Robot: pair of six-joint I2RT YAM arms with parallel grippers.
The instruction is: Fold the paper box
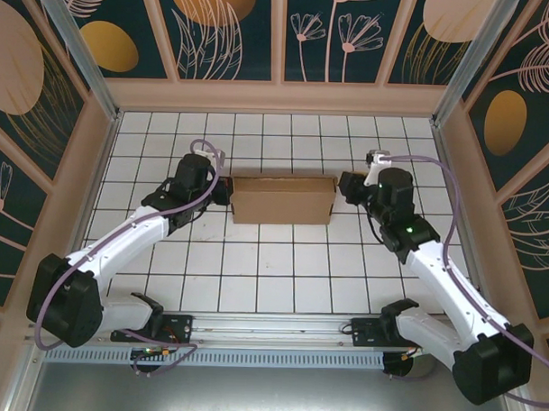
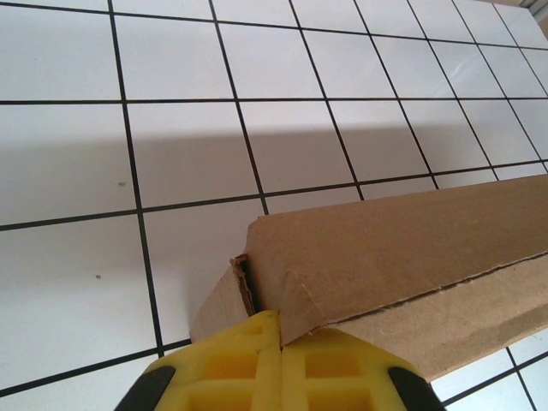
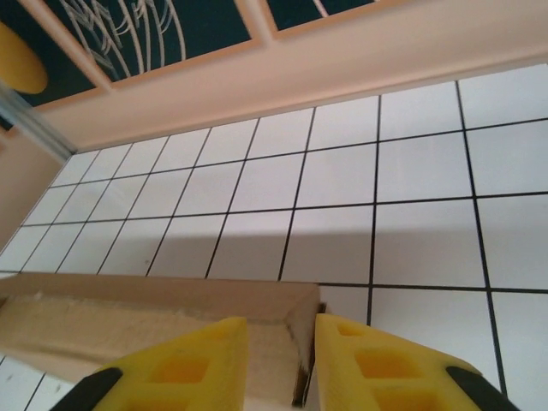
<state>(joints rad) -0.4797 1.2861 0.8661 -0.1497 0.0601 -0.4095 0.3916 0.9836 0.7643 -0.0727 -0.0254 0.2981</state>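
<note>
So the paper box [image 1: 282, 199] is closed up, left gripper [image 2: 280, 318] clamped shut right against its left end, right gripper [image 3: 282, 327] parted, straddling its right end wall.

text: none legible | paper box [image 1: 282, 199]: plain brown, no print

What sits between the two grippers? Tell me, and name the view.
The paper box fills the whole stretch between the left gripper and the right gripper, with one gripper at each end. The top external view shows this.
</note>
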